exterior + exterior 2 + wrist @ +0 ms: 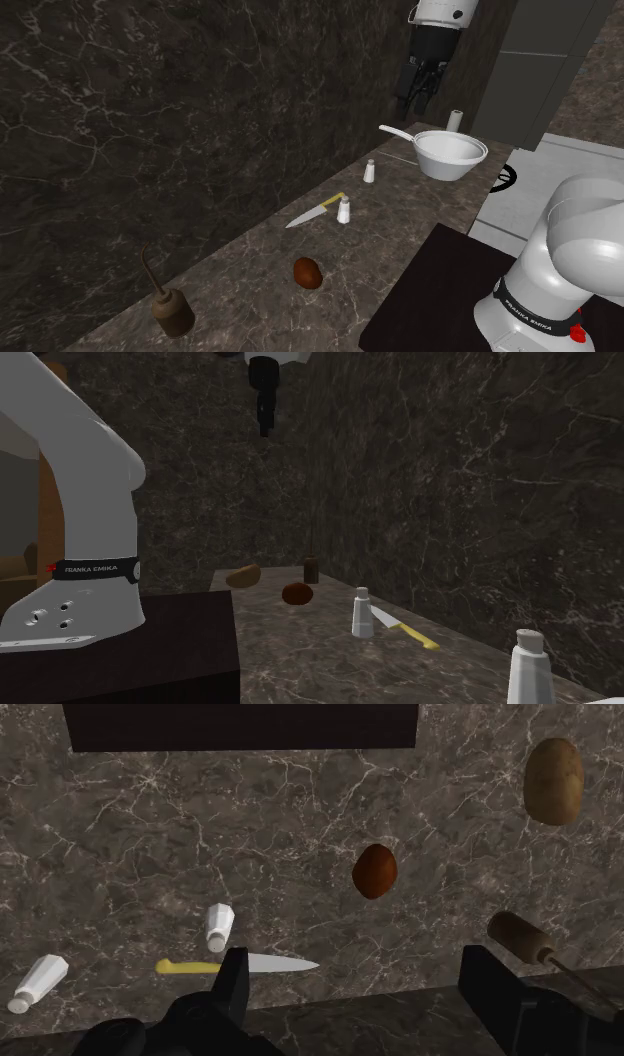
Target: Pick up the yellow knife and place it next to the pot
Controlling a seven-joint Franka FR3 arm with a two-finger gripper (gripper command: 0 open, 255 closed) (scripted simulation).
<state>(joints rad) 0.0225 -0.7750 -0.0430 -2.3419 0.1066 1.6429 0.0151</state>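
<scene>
Since a white shaker sits just beside the yellow knife, shoulder view's centre, the wide-open, empty gripper cld topple it.

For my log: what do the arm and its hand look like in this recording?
The arm has rounded glossy white shells with dark joints. A black band carries white FRANKA EMIKA lettering beside a small red mark. The hand is all black, with two blocky fingers.

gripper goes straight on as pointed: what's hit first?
The gripper would probably meet bare counter just past the knife tip; nothing else looks in the way, though depth is unclear.
</scene>
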